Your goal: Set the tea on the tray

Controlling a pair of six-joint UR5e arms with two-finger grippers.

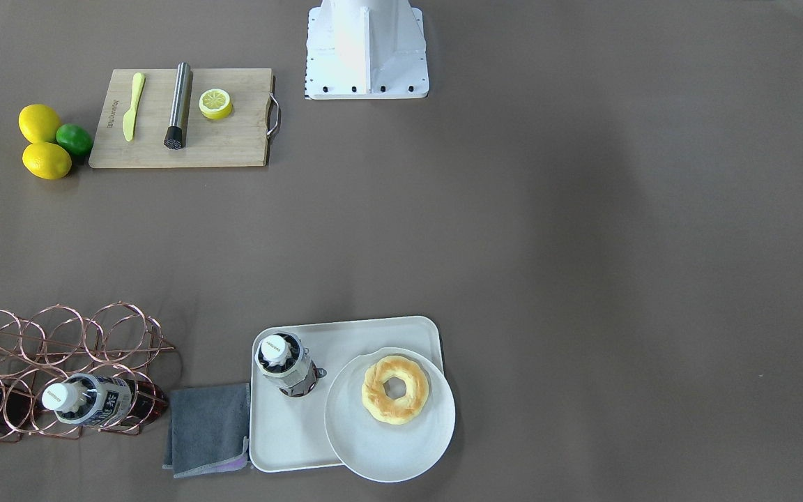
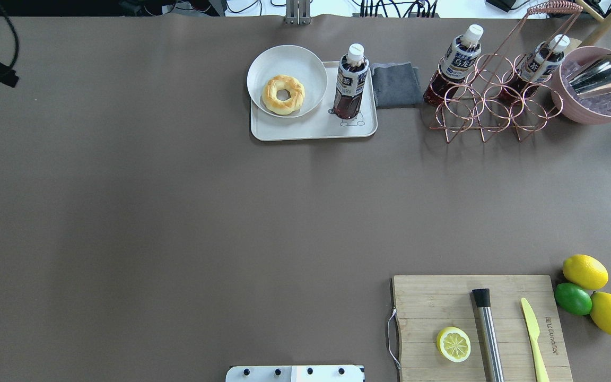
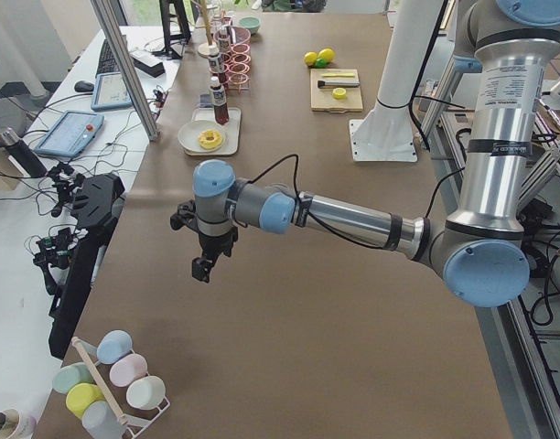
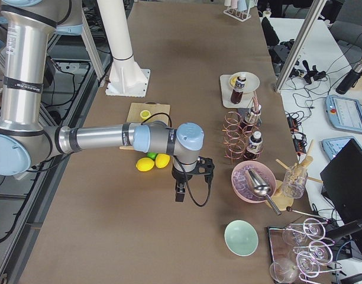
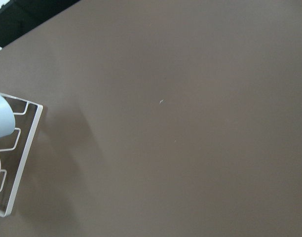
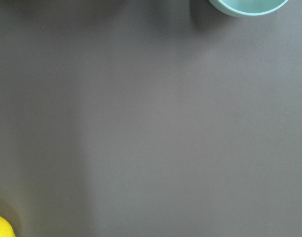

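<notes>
The tea (image 2: 350, 85), a clear plastic bottle of reddish-brown liquid with a white screw cap, stands upright on the white, round-cornered tray (image 2: 311, 129). In the overhead view a round white plate (image 2: 287, 54) bearing a glazed ring doughnut (image 2: 283, 94) lies at the bottle's nine o'clock, overlapping the tray. A folded grey cloth (image 2: 395, 85) lies at three o'clock, with a copper wire rack (image 2: 488, 109) beyond. The left fingers (image 3: 200, 269) and right fingers (image 4: 180, 194) hang over the matte brown bench (image 2: 178, 212), well away. Whether either pair is parted or closed cannot be told.
</notes>
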